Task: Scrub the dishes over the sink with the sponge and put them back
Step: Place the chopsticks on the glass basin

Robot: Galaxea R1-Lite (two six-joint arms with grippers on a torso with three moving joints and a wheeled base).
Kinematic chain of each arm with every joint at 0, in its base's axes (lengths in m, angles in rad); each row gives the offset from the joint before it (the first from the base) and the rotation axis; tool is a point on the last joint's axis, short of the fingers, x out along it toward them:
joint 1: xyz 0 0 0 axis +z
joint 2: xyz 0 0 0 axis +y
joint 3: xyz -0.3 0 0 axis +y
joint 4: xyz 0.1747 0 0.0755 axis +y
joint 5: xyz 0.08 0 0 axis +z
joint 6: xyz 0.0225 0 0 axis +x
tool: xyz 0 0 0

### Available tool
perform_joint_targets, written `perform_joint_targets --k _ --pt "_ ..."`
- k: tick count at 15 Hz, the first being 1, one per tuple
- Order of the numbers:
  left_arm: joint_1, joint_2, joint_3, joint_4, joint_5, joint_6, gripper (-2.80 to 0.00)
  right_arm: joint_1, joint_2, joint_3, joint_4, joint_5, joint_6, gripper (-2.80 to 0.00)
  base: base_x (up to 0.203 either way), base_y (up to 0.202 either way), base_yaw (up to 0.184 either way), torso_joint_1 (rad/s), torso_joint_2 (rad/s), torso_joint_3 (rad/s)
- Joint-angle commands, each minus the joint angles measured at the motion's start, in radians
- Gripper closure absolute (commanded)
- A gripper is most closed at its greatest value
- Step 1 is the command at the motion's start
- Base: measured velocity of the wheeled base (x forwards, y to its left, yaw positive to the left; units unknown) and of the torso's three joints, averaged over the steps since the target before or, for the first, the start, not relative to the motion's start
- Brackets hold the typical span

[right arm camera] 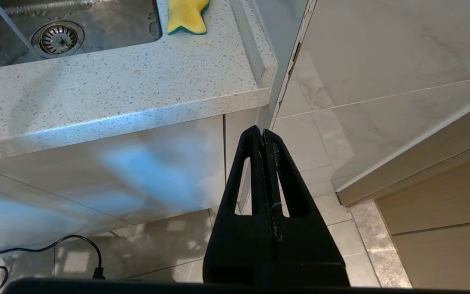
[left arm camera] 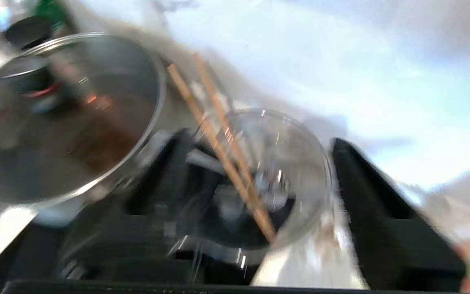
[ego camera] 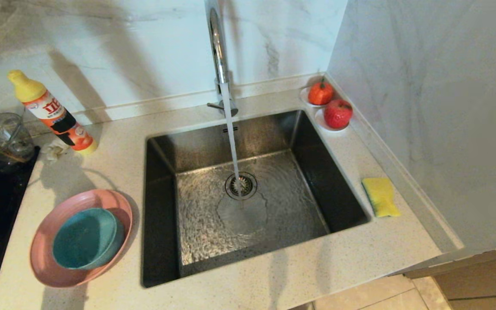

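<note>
We see the teal bowl (ego camera: 85, 238) nested in the pink plate (ego camera: 41, 249) on the surface left of the sink (ego camera: 161, 206), the sponge (ego camera: 380, 196) lying right of it. Our left tool (left arm camera: 259, 179) gapes empty above the chopsticks (left arm camera: 222, 147) in the glass bowl (left arm camera: 300, 171); our right tool (right arm camera: 263, 134) hangs closed below the surface edge.

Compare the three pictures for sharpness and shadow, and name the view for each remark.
Head view: sharp; the bottle casts a long shadow on the wall, and the running water ripples in the sink. Left wrist view: smeared by motion blur, the chopsticks and glass bowl streaked. Right wrist view: crisp, the right pincer clearly shut.
</note>
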Motion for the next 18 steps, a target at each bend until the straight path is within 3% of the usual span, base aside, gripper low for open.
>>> perform_joint_targets --k 1,3,8,11,15,18 --pt "0.000 -0.144 -0.014 0.070 -0.004 0.005 0.00 0.000 0.000 0.000 0.000 0.000 0.000 0.00 0.000 0.000 0.000 0.000 0.00 0.000" --pt "-0.009 -0.227 -0.012 0.084 -0.008 0.029 0.00 0.000 0.000 0.000 0.000 0.000 0.000 0.00 0.000 0.000 0.000 0.000 0.00 0.000" --pt "-0.254 -0.395 0.028 0.261 -0.020 0.063 0.00 0.000 0.000 0.000 0.000 0.000 0.000 0.00 0.000 0.000 0.000 0.000 0.00 0.000" --pt "-0.390 -0.571 0.111 0.359 -0.116 0.079 0.00 0.000 0.000 0.000 0.000 0.000 0.000 0.00 0.000 0.000 0.000 0.000 0.00 0.000" --pt "-0.424 -0.901 0.490 0.382 -0.247 0.208 0.00 0.000 0.000 0.000 0.000 0.000 0.000 0.00 0.000 0.000 0.000 0.000 0.00 0.000" --pt "-0.431 -1.193 0.822 0.383 -0.285 0.284 0.00 0.000 0.000 0.000 0.000 0.000 0.000 0.00 0.000 0.000 0.000 0.000 0.00 0.000"
